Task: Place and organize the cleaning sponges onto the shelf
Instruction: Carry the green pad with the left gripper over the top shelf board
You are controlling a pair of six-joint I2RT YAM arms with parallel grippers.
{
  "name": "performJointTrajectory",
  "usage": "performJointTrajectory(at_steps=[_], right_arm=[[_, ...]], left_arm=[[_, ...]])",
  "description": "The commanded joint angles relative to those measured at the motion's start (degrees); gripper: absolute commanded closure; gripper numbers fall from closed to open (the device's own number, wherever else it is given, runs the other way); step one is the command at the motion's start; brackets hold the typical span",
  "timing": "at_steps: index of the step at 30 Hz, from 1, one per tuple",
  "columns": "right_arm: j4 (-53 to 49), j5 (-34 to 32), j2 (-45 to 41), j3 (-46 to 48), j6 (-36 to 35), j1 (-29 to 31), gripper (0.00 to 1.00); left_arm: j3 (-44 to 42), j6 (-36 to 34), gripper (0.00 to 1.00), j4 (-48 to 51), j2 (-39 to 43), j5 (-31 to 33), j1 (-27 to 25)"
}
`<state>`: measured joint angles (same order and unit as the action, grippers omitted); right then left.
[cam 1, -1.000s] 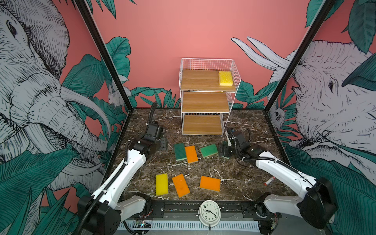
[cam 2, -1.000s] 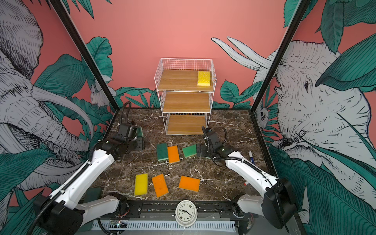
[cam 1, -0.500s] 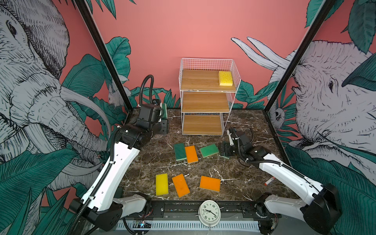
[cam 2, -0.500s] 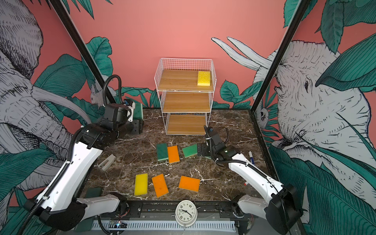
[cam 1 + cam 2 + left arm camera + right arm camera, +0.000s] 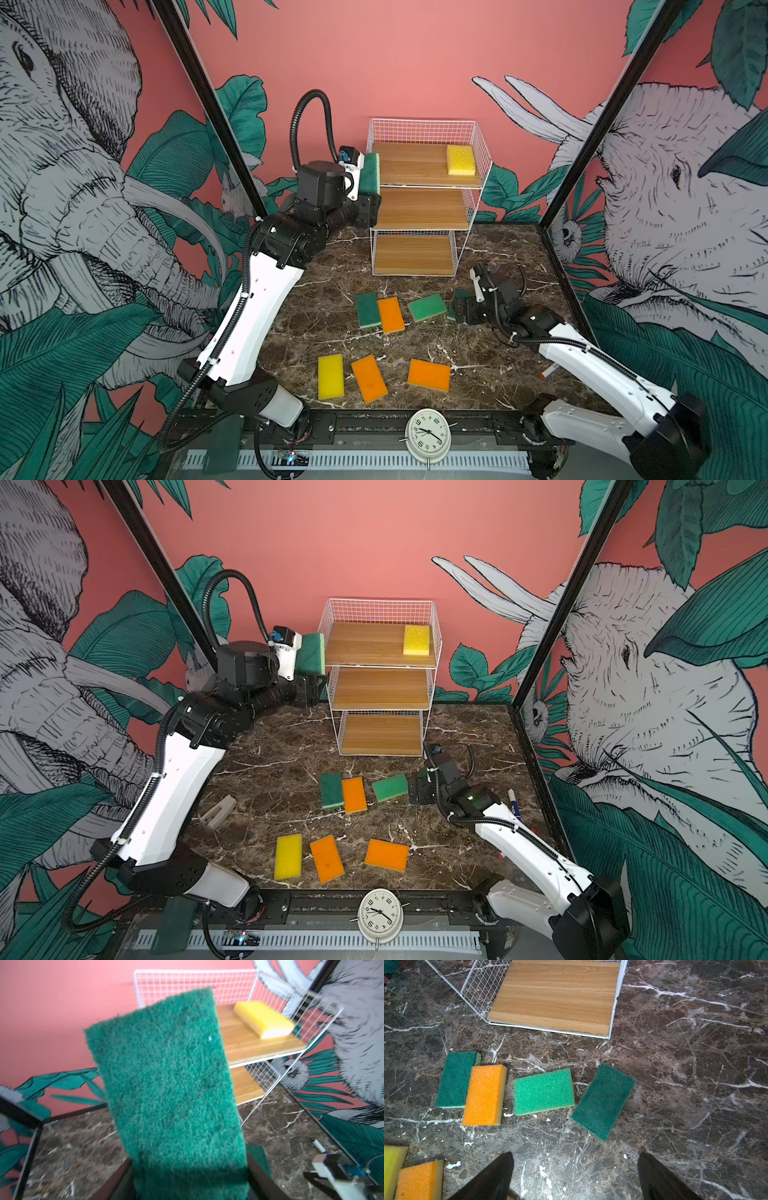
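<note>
Holding: green sponge [image 5: 166,1084], pinched in your left gripper [image 5: 191,1186], just beside the shelf [image 5: 411,166], outside its top wire wall. Your right gripper [image 5: 574,1155]: spread, empty. Risk: sponge may snag that wire and twist loose.

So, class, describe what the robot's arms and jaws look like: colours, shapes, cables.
The left arm and right arm have smooth white shells joined by black blocky joints. A corrugated black hose runs along the left arm; a thinner black cable follows the right. The jaws are dark tapered wedges.
</note>
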<state>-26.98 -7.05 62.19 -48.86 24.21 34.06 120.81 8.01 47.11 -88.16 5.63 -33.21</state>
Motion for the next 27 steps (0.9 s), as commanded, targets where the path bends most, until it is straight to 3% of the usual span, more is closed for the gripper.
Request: performJointTrajectory(at_steps=[1, 7, 13, 20, 27], right_arm=[[-0.2, -1.3, -1.3, 0.8, -0.2, -0.3, 0.04], [-0.8, -1.4, -2.3, 1.5, -0.6, -0.3, 0.04], [0.1, -1.2, -3.9, 3.0, -0.1, -0.3, 0.04], [1.0, -0.9, -5.4, 4.0, 0.4, -0.3, 0.04], [2.4, -0.3, -6.1, 4.7, 0.7, -0.3, 0.04]], left_arm=[[2.8, -2.5, 0.32, -6.8, -1.9, -3.0, -1.4], [3.3, -2.6, 0.32, -17.3, -4.9, -1.4, -1.7], [1.7, 0.9, 0.32, -25.7, -7.8, 4.6, -1.7], [6.8, 1.4, 0.33, -28.2, -14.5, 5.6, -1.8], [9.0, -2.7, 0.33, -28.0, -18.1, 11.4, -4.1]])
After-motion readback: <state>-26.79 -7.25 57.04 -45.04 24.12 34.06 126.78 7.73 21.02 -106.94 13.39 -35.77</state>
